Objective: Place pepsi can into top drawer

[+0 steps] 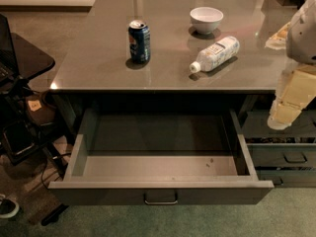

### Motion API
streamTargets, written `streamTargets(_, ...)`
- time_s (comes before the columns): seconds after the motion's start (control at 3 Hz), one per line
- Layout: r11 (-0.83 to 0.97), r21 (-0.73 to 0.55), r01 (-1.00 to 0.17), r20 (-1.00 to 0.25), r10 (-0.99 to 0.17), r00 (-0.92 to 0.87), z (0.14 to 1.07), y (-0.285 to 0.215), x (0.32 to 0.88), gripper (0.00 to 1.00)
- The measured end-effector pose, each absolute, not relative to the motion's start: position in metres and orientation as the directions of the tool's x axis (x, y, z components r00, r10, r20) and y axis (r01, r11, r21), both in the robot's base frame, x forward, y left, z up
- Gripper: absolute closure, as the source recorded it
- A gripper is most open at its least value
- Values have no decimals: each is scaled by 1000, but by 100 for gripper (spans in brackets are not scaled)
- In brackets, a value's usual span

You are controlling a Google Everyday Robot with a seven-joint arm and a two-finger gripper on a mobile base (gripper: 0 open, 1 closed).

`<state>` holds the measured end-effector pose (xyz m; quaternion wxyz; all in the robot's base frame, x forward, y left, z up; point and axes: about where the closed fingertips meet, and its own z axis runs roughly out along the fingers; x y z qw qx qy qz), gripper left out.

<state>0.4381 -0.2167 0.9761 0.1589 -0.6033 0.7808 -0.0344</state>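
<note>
The pepsi can (139,41), dark blue with a silver top, stands upright on the grey countertop (98,58), left of centre. The top drawer (160,191) is pulled fully open below the counter's front edge; its inside shows nothing in it, and its loop handle (161,199) is at the front centre. My gripper (284,113) hangs at the right edge of the view, above the counter's front edge and well right of the can, holding nothing that I can see.
A white plastic bottle (216,53) lies on its side right of the can. A white bowl (206,19) stands behind it. Narrower grey drawers (286,157) are at the right. A dark stand with cables (22,98) is at the left.
</note>
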Motion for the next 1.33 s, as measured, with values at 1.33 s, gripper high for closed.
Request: streamTargets(1.33, 138, -158, -978, -253, -963, -95, 980, -109, 538, 0)
